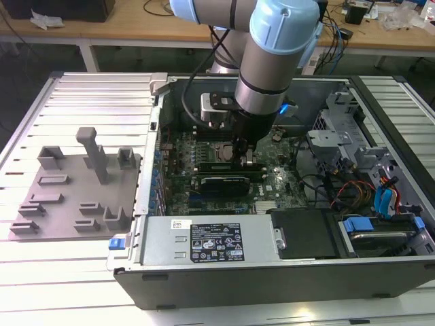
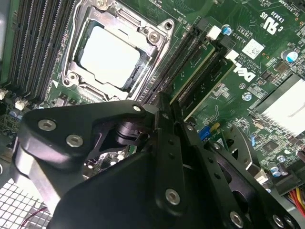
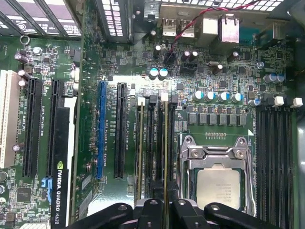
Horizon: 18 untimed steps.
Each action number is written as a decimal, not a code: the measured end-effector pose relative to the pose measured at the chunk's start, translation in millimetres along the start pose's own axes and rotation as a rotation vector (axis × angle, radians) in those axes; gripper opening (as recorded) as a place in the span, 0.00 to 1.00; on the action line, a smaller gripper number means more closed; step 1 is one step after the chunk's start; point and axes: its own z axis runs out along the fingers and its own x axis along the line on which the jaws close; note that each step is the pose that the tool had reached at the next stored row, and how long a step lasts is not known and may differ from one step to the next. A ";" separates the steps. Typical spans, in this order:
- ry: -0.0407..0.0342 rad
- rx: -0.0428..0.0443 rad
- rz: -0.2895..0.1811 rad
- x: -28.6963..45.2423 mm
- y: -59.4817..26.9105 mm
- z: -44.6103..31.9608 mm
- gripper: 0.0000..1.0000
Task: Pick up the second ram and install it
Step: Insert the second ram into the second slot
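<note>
While the gripper (image 3: 165, 206) is hanging low over the motherboard (image 3: 205, 71), its fingers (image 3: 151, 212) are clenching the second ram (image 3: 165, 143), seen edge-on in the first wrist view as a thin strip standing in a memory slot just beside the processor socket (image 3: 217, 179). In the second wrist view the same board (image 2: 202, 71) is running away from the fingertips along its slot. To seat it well, I judge that the board should be kept upright and pressed evenly until both end latches are closing. Whether it is fully seated is hard to tell: the near end is hidden by the fingers, and in the exterior view the arm (image 1: 272, 61) is covering part of the motherboard.
</note>
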 end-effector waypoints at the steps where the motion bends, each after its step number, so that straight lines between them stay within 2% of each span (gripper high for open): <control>1: -0.0001 0.0000 0.000 0.0 0.0 0.0 0.11; 3: -0.0009 0.0004 0.000 -0.2 -0.1 0.3 0.12; 4: -0.0005 0.0001 0.000 -0.1 0.0 0.1 0.19; 5: -0.0003 0.0001 0.000 -0.1 0.1 -0.7 0.19; 8: 0.0006 0.0006 0.000 -2.9 1.3 -15.9 0.19; 9: 0.0043 0.0009 0.000 -7.1 2.4 -30.4 0.18; 10: 0.0074 0.0016 0.001 -8.8 3.1 -39.2 0.11; 11: 0.0096 0.0022 0.001 -9.7 3.3 -44.0 0.08; 12: 0.0102 0.0020 0.001 -9.7 3.4 -44.1 0.08; 14: 0.0149 0.0341 -0.001 -9.7 3.4 -44.0 0.08; 15: 0.0150 0.0397 -0.002 -9.7 3.5 -43.9 0.08; 18: 0.0153 0.0483 -0.002 -9.7 3.4 -43.9 0.08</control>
